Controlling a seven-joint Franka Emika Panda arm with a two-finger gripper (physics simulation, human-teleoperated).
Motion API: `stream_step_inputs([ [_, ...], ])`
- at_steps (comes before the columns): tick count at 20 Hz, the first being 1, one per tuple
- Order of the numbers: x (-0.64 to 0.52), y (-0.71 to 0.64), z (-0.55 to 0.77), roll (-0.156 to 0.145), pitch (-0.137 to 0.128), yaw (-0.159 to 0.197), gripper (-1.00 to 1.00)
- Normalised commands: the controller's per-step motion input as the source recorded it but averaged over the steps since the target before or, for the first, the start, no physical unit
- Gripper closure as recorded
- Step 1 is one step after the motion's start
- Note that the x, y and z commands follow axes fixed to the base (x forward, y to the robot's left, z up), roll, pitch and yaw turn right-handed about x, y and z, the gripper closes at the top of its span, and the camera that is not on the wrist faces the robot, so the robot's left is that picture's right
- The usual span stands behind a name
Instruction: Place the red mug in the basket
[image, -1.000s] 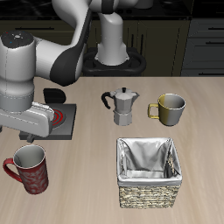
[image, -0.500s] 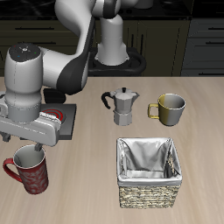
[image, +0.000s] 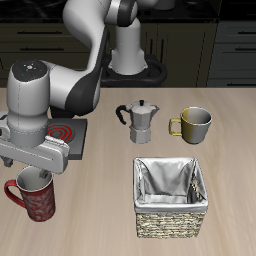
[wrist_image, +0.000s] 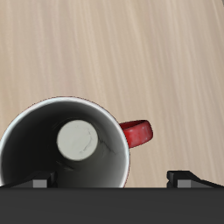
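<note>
One relation decided my next move: the tall dark-red ceramic mug with the white swirl pattern (image: 33, 197) stood upright directly under my gripper (image: 37, 169), near the table's front edge. Looking down through the wrist camera, I saw straight into the mug's grey inside (wrist_image: 66, 149), so its long axis ran in line with my approach, and its red loop handle (wrist_image: 136, 133) stuck out sideways, off the line between the fingers. Two dark fingertips (wrist_image: 188, 178) showed apart, wide enough to take a wall of the mug, with nothing pinched between them. The gripper looked just above the rim, though I could not tell whether a finger had passed inside it. I judged a short straight descent would put one finger inside the rim and one outside.

Across the table, well apart from the mug, sat the square tan-brown wicker basket with grey-white cloth lining (image: 170, 217), open upward. Farther back stood a silver moka pot (image: 140, 121) and an olive-yellow mug (image: 193, 123).
</note>
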Motion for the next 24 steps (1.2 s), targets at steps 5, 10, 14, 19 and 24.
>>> stream_step_inputs([
  [5, 0.02, 0.0, -0.25, 0.007, 0.034, -0.018, -1.0],
  [10, 0.02, 0.07, -0.4, 0.013, 0.055, -0.028, -1.0],
  [14, -0.07, 0.13, -0.36, 0.074, 0.045, -0.086, 1.0],
  [19, -0.06, 0.05, -0.13, 0.006, 0.018, -0.057, 1.0],
  [24, -0.01, 0.06, 0.1, 0.017, -0.015, -0.019, 1.0],
])
